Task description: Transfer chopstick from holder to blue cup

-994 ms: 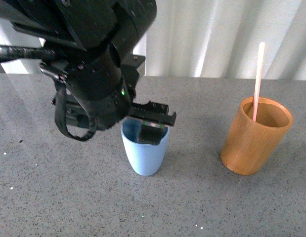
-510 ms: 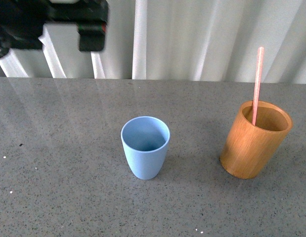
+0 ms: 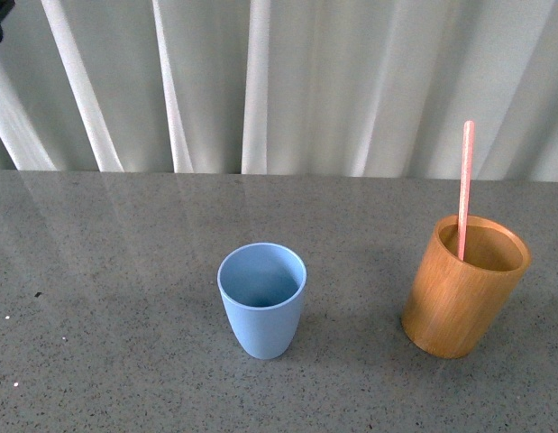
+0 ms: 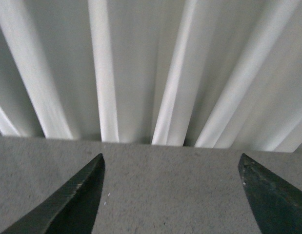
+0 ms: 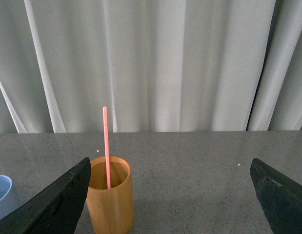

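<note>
One chopstick point(image 3: 464, 189) near-upright in holder point(image 3: 462, 289), tip up.

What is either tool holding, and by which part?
Nothing: the left tool and right tool are open and empty; the chopstick stands in the holder.

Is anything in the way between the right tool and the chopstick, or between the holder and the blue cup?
Nothing visible. The right tool is open, with only bare table between it and the chopstick standing in the holder. From the front, only bare table separates holder and blue cup.
</note>
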`<state>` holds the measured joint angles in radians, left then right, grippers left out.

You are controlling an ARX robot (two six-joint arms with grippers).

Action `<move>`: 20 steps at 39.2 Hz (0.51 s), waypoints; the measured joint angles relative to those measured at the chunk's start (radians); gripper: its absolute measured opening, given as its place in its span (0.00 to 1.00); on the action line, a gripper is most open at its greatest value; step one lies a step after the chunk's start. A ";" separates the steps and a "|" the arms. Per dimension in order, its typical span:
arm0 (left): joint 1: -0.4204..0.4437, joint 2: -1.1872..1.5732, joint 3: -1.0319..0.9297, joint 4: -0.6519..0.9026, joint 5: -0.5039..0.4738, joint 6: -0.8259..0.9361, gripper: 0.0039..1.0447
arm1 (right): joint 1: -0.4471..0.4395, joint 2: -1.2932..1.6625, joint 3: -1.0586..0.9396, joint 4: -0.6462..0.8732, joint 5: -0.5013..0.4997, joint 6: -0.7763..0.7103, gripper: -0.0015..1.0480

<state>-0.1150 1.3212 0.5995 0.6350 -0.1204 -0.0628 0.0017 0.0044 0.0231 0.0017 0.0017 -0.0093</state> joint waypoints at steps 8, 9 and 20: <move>0.036 -0.118 -0.203 0.170 0.038 0.043 0.44 | 0.000 0.000 0.000 0.000 -0.001 0.000 0.90; 0.039 -0.130 -0.219 0.172 0.039 0.044 0.41 | 0.000 0.000 0.000 0.000 -0.001 0.000 0.90; 0.105 -0.276 -0.373 0.177 0.116 0.058 0.03 | 0.000 0.000 0.000 0.000 0.000 0.000 0.90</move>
<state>-0.0101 1.0451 0.2264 0.8116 -0.0040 -0.0051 0.0017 0.0040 0.0231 0.0017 0.0013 -0.0093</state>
